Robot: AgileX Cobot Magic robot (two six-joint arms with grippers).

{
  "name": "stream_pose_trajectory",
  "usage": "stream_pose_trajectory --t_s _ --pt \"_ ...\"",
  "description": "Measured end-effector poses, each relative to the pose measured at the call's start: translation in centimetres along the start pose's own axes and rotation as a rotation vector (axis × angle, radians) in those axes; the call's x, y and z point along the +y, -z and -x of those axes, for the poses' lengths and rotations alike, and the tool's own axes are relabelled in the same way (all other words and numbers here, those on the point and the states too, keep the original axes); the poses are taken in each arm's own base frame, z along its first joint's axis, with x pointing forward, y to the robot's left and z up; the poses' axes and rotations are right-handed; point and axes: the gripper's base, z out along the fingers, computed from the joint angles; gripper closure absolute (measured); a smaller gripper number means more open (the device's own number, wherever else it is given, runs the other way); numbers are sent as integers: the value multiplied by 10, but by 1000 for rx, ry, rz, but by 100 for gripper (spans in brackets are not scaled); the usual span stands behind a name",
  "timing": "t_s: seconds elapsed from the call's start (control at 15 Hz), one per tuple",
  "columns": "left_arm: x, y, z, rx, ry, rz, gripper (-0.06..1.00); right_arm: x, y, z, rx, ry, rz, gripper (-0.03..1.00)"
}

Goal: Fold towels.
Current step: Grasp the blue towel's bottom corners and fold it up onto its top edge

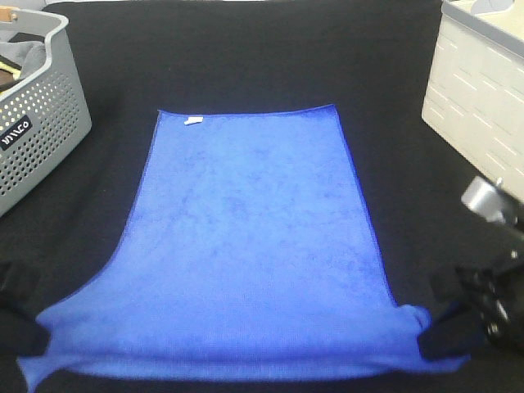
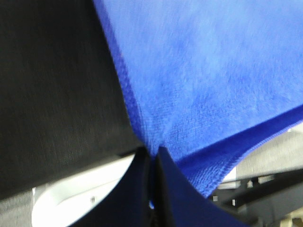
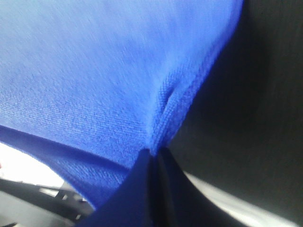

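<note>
On the black table (image 1: 246,49) the towel (image 1: 254,237) lies spread flat, near edge raised. Carry your two near corners forward together, level and taut, so that they land square on the far hem. Left gripper (image 2: 153,158) and right gripper (image 3: 154,153): jaws closed tight, each pinching one near corner of the cloth.

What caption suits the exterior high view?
Left fingers and right fingers pinching the near corners of the blue towel.
</note>
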Motion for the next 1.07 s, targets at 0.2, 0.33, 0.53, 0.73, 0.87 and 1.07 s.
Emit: stream_pose_trajectory --t_s 0.2,0.33,0.53,0.73,0.87,1.07 --pt "-6 -9 39 -36 8 26 94 15 15 46 -71 68 -47 97" --pt "-10 -20 71 -26 -14 58 94 27 16 96 -95 118 -66 97" --pt "-20 -39 137 -57 -63 84 94 39 6 158 -105 157 -58 97" --pt "-29 -51 196 -116 -106 95 94 45 -9 216 -124 181 -62 97" --pt "-22 -52 234 -175 -76 104 94 45 -20 252 -141 195 -88 97" --pt "-13 -56 274 -239 -77 102 94 44 -33 287 -180 215 -102 97"
